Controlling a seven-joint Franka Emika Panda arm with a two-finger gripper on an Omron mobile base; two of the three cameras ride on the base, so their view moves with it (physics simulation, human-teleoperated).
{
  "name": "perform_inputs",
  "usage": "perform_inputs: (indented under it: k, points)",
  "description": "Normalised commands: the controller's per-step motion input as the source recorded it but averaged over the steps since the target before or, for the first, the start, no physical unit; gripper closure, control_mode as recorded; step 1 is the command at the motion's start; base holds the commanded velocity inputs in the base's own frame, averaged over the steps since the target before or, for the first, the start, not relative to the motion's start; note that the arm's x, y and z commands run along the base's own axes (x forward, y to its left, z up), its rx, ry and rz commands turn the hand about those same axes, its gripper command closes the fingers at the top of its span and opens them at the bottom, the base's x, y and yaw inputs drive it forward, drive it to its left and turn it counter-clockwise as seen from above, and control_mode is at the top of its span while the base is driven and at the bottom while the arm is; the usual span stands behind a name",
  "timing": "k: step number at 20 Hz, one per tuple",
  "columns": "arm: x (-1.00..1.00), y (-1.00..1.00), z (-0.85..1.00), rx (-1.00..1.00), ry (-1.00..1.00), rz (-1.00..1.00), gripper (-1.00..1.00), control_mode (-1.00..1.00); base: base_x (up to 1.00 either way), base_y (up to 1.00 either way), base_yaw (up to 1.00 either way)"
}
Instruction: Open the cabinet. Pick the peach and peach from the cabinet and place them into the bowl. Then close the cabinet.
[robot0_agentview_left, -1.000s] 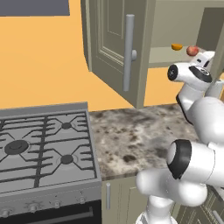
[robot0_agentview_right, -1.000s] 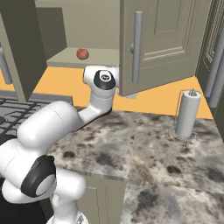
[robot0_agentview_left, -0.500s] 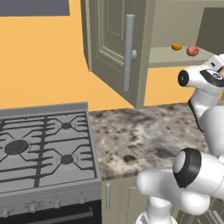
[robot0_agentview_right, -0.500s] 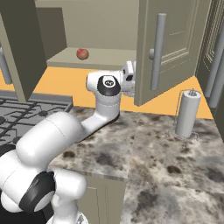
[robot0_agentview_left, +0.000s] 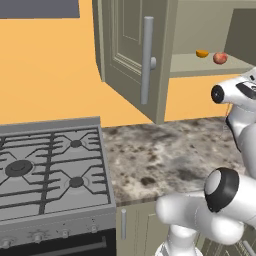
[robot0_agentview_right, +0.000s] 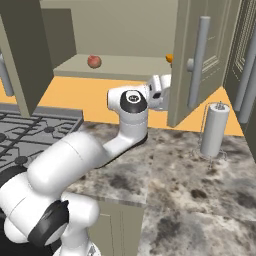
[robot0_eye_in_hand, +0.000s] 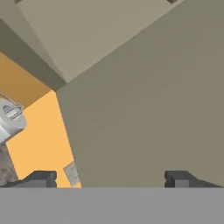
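A flat orange wall (robot0_agentview_left: 55, 70) fills the backdrop from nine to twelve o'clock. At eight o'clock sits a grey gas stove with black cast grates (robot0_agentview_left: 47, 170). A mottled brown-grey stone counter (robot0_agentview_left: 165, 160) spreads centre to four o'clock, bearing an upright white paper-towel roll on a wire stand (robot0_agentview_right: 215, 131).

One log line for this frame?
cabinet: doors open | peaches: on shelf | hand: open, empty, at right door

Arm (robot0_agentview_right: 75, 155): glossy white rounded segments, black disc joint caps with grey centres. Fingertips (robot0_eye_in_hand: 41, 178): two small, dark grey, blocky.
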Motion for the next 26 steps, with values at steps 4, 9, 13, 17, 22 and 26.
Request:
perform_inputs:
  k: [4, 9, 13, 17, 22, 26]
  points:
    - [-0.05, -0.39, 0.00, 0.00, -0.13, 0.00, -1.00, -1.00, 0.00, 0.00, 0.00]
    - [-0.03, -0.47, 0.00, 0.00, -0.15, 0.00, -1.00, -1.00, 0.00, 0.00, 0.00]
    - [-0.23, 0.04, 0.03, -0.01, -0.21, 0.00, -1.00, -1.00, 0.00, 0.00, 0.00]
    - [-0.21, 0.91, 0.15, -0.02, -0.19, -0.01, -1.00, -1.00, 0.00, 0.00, 0.00]
    - [-0.08, 0.51, 0.61, 0.06, -0.03, 0.00, -1.00, -1.00, 0.00, 0.00, 0.00]
    - [-0.04, 0.15, 0.79, 0.15, 0.05, 0.00, -1.00, -1.00, 0.00, 0.00, 0.00]
